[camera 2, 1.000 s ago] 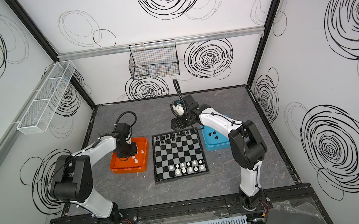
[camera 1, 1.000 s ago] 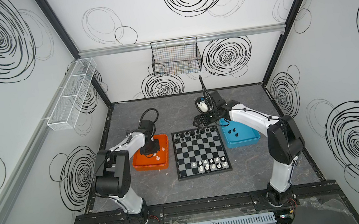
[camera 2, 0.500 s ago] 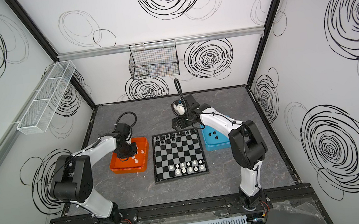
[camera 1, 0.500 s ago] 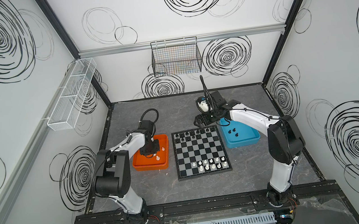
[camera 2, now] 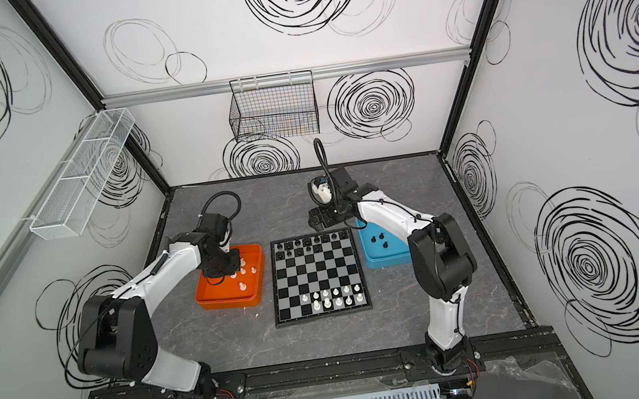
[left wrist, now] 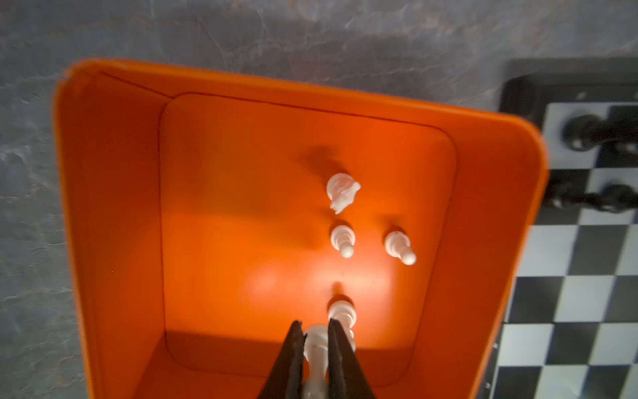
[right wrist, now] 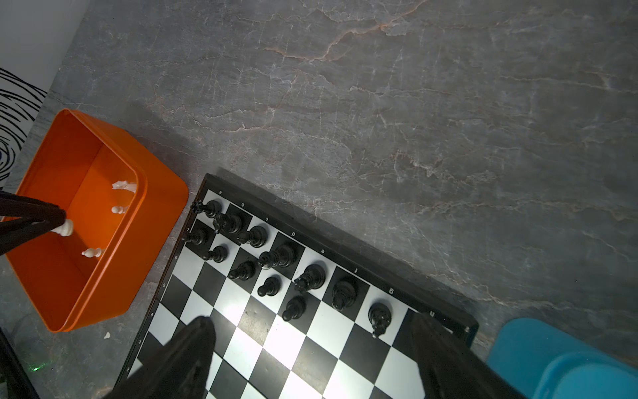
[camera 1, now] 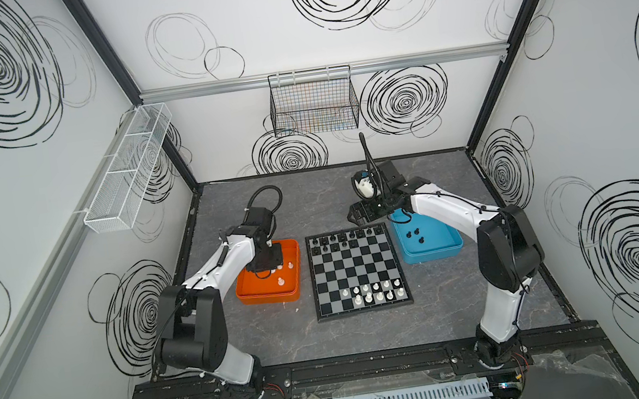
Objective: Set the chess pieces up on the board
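The left gripper (left wrist: pixel 315 324) is clamped on a white piece (left wrist: pixel 315 349) over the orange tray (left wrist: pixel 114 207). Another white piece (left wrist: pixel 341 311) stands just past the fingertips, and further along are two white pawns (left wrist: pixel 342 240) and a white knight (left wrist: pixel 342 191). Beside the tray, black pieces (left wrist: pixel 583 136) stand on the board (left wrist: pixel 566 300).

You've got a grey marbled tabletop (camera 1: pixel 309 197) carrying three things. The orange tray (camera 1: pixel 268 299) sits on it directly under your left gripper (left wrist: pixel 315 328). The board (camera 1: pixel 356 271) lies flat between the two trays, its far edge under your right gripper (right wrist: pixel 310 319). The blue tray (camera 1: pixel 434 256) rests just beside that gripper, on the side away from your left one
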Tool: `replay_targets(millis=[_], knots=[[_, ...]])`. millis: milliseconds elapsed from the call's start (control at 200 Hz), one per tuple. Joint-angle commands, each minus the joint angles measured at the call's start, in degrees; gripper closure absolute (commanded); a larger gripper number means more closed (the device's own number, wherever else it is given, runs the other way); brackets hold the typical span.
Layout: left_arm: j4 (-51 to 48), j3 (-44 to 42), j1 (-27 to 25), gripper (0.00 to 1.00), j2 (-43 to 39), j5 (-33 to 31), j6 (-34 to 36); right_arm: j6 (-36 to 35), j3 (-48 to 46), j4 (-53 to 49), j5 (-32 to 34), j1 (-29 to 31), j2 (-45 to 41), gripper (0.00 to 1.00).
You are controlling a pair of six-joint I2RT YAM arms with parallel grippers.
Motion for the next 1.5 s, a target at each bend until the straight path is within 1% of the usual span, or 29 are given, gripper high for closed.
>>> replay_targets(millis=[0, 155, 275, 345, 410, 490, 540, 565, 710, 886, 996, 1091, 1201, 1491], knots=[[-5.0, 4.2, -3.7, 0.80, -2.6, -0.5, -1.6, 0.0, -0.5, 0.8, 0.6, -0.9, -3.1, 0.07], [-7.8, 7.8, -13.0, 0.80, -2.2, -0.3, -4.7, 0.0, -0.5, 0.7, 0.7, -1.9, -3.6, 0.07], [-8.3, 7.6, -20.0, 0.80, -1.3, -0.1, -6.6, 0.0, -1.1, 0.9, 0.8, -2.6, -4.4, 0.07], [-7.4, 5.7, -22.6, 0.81, -0.9, -0.6, -7.3, -0.1, -2.1, 1.9, 0.3, -3.1, -5.1, 0.07], [-6.5, 4.2, -23.1, 0.81, -0.5, -0.8, -8.0, -0.2, -3.3, 3.0, -0.2, -3.5, -5.8, 0.07], [-5.9, 3.6, -22.6, 0.79, -0.6, -1.0, -8.2, -0.2, -3.9, 3.7, -0.5, -3.8, -6.1, 0.07], [-5.8, 3.8, -21.9, 0.71, -0.9, -1.5, -8.1, -0.3, -3.8, 3.6, -0.7, -3.9, -6.0, 0.07], [-5.9, 3.9, -21.5, 0.70, -1.0, -1.8, -7.8, -0.3, -3.8, 3.5, -0.6, -4.0, -6.0, 0.07], [-6.7, 5.0, -17.1, 0.66, -1.5, -2.9, -5.4, -0.2, -3.2, 3.3, -1.1, -4.1, -5.4, 0.07], [-6.2, 5.2, -9.5, 0.65, -2.0, -2.8, -2.0, -0.1, -3.3, 3.3, -1.1, -4.1, -5.2, 0.07], [-4.1, 3.9, -5.2, 0.65, -1.3, -2.1, -0.3, -0.1, -3.2, 3.3, -1.2, -4.1, -5.2, 0.07], [-1.5, 2.5, -2.5, 0.65, 0.2, -0.7, 0.3, -0.1, -3.2, 3.3, -1.3, -4.1, -5.1, 0.07], [0.5, 1.4, -1.1, 0.65, 2.8, 0.1, 0.6, 0.0, -3.2, 3.2, -1.5, -4.1, -4.9, 0.07], [4.2, -0.1, -1.3, 0.65, 6.8, 1.6, 0.0, 0.0, -3.3, 3.4, -1.4, -4.5, -4.7, 0.07]])
